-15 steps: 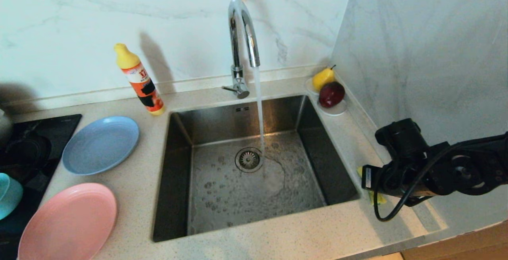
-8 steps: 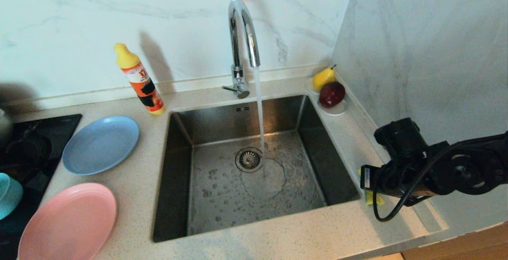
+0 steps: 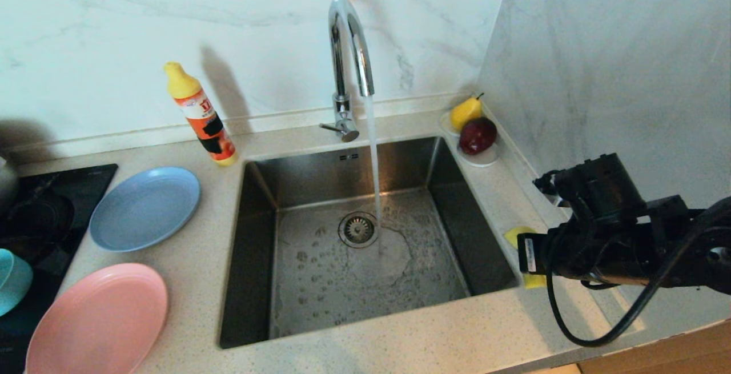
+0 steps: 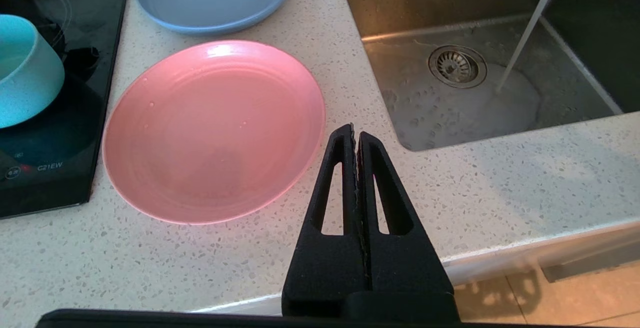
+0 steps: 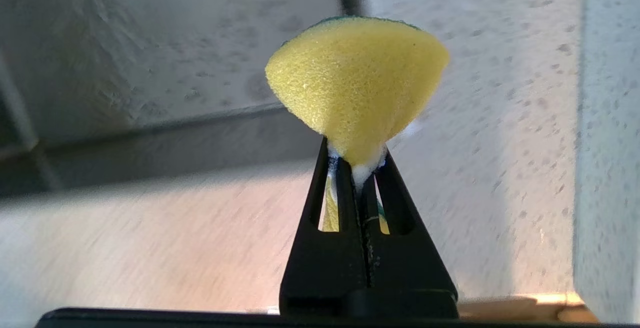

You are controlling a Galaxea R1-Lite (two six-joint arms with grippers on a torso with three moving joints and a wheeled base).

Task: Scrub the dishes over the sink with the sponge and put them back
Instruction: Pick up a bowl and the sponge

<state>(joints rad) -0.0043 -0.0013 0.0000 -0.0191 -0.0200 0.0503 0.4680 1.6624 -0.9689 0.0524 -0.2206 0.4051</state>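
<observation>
Right wrist view: right gripper (image 5: 361, 168) pinches the sponge (image 5: 357, 80) tight, sink (image 3: 365, 237) beside it; left wrist view: left gripper (image 4: 356, 135) closed, pink plate (image 4: 215, 127) just ahead.

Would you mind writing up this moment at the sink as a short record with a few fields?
right gripper: shut on the sponge, beside the sink's right edge
left gripper: shut, empty, above the counter near the pink plate
sink: no dishes in it, tap running
blue plate: on the counter left of the sink
teal bowl: on the black cooktop
other: detergent bottle, saucer with fruit
</observation>
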